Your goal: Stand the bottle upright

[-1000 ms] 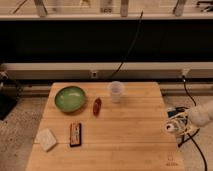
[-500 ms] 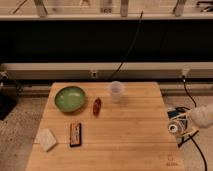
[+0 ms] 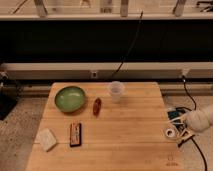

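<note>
The bottle (image 3: pixel 173 125) is a small white shape with yellowish and bluish marks. It is held above the right edge of the wooden table (image 3: pixel 125 140), tilted, with a round white end facing me. My gripper (image 3: pixel 179 131) is right at the bottle, on the end of the white arm (image 3: pixel 201 120) that comes in from the right. The arm and gripper hide part of the bottle. The gripper holds it.
A translucent cup (image 3: pixel 115 91) stands at the back middle. A red-orange oblong object (image 3: pixel 97 106), a green bowl (image 3: pixel 70 98), a brown bar (image 3: pixel 75 134) and a white sponge (image 3: pixel 48 139) are on the left half. Cables hang off the table's right side.
The gripper and the bottle have shifted slightly toward the front and a little left along the table's right edge. Nothing else has moved.
</note>
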`<state>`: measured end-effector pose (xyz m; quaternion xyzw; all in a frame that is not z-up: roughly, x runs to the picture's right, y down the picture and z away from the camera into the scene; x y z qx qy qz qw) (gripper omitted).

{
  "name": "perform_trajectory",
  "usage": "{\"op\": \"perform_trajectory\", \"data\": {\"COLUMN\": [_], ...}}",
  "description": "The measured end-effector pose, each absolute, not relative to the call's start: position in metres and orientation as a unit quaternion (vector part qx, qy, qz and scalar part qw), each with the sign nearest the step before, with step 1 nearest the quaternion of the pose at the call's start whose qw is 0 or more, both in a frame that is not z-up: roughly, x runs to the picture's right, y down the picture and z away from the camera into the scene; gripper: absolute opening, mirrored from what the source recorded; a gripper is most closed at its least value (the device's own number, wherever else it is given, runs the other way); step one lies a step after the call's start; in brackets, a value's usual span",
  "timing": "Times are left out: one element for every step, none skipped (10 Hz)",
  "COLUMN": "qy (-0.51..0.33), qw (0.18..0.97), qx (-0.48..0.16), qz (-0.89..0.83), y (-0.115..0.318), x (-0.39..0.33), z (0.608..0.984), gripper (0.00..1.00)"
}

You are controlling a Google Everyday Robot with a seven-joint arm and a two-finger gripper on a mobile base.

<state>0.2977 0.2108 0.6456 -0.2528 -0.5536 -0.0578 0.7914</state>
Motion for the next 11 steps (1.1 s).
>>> {"op": "perform_trajectory", "data": {"qy": [-0.56, -0.564, -0.567, -0.573, -0.576, -0.578, -0.578, -0.576, -0.572, -0.568, -0.563], "qw": [0.785, 0.781, 0.777, 0.772, 0.77, 0.769, 0.768, 0.768, 0.769, 0.771, 0.773], "qx": [-0.256, -0.26, -0.262, -0.265, -0.266, -0.268, -0.274, -0.28, -0.284, -0.286, -0.289], "qz": [-0.065, -0.069, -0.073, -0.074, -0.069, -0.058, -0.036, -0.012, 0.01, 0.024, 0.042], "y": [0.213, 0.215, 0.217, 0.219, 0.22, 0.221, 0.223, 0.223, 0.222, 0.219, 0.215], "x": [0.291, 0.286, 0.281, 0.275, 0.272, 0.269, 0.264, 0.258, 0.255, 0.254, 0.254], "z": [0.643, 0.641, 0.641, 0.641, 0.643, 0.646, 0.649, 0.652, 0.653, 0.654, 0.655], "gripper": [0.0, 0.0, 0.0, 0.0, 0.0, 0.0, 0.0, 0.0, 0.0, 0.0, 0.0]}}
